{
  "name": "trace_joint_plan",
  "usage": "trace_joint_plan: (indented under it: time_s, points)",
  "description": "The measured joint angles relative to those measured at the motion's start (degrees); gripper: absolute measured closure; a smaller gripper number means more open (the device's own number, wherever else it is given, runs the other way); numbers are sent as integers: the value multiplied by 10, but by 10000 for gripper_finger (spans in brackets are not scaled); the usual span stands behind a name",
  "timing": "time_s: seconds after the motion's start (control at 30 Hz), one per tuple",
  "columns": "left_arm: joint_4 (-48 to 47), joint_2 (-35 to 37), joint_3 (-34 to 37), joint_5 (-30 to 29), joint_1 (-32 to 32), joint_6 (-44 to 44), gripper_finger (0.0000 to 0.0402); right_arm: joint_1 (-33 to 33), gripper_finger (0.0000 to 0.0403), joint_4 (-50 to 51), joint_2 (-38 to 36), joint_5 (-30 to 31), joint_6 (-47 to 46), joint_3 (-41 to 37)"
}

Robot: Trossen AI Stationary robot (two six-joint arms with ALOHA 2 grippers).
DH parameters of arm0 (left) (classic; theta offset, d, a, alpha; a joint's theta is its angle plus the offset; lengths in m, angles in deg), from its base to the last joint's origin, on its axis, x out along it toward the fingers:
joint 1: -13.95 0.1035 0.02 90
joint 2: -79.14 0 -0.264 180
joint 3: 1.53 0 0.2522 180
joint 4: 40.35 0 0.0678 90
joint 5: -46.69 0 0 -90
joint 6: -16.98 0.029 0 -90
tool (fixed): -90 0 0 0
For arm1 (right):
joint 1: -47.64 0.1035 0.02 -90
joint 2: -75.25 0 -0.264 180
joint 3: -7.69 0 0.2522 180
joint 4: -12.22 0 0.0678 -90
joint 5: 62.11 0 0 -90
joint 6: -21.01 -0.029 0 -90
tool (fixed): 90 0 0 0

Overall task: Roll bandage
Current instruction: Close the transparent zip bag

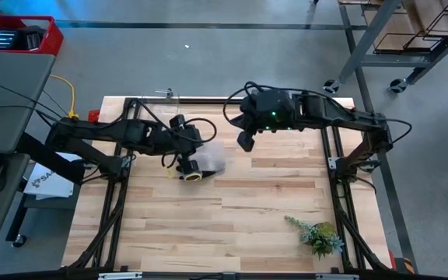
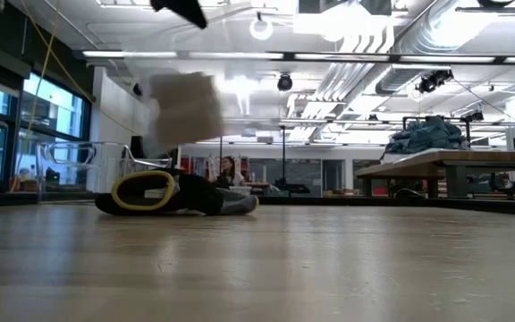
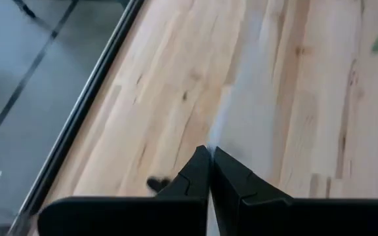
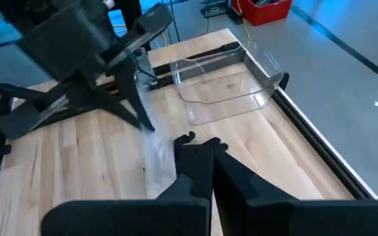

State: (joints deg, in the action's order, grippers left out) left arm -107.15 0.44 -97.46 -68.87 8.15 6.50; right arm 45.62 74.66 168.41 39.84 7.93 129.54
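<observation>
High view: bandage hanging as pale sheer strip over wooden table, beside black-and-grey glove; long axis unclear. Left wrist view: left gripper fully closed, pinching the strip's end, cloth running straight away from fingertips. Right wrist view: right gripper closed, empty, near clear plastic tray.

A light wooden table carries a small green plant sprig near its front right corner.
</observation>
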Motion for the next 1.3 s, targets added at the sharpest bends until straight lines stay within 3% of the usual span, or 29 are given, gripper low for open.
trace_joint_plan:
  time_s: [0.27, 0.37, 0.53, 0.7, 0.8, 1.07, 1.3]
  points:
    - [41, 2, -3, -2, 1, -4, 401, 1, 403, 3, -19, -5, -21, -1]
    - [57, 3, -8, -2, 1, -4, 401, 1, 391, 5, -15, -46, -32, -1]
    - [65, 3, -29, -2, 1, -2, 401, 2, 317, -4, -6, -91, -35, -1]
    - [65, 3, -43, 0, 2, 6, 401, 14, 223, -23, -2, -83, 19, -2]
    - [65, 3, -48, 1, 2, 5, 401, 15, 190, -22, -2, -84, 55, -2]
    - [87, 3, -49, 43, 1, -6, 401, 4, 185, -22, 3, -72, 75, -2]
    - [114, 3, -49, 36, 1, -19, 401, 3, 187, -29, 3, -122, 61, -2]
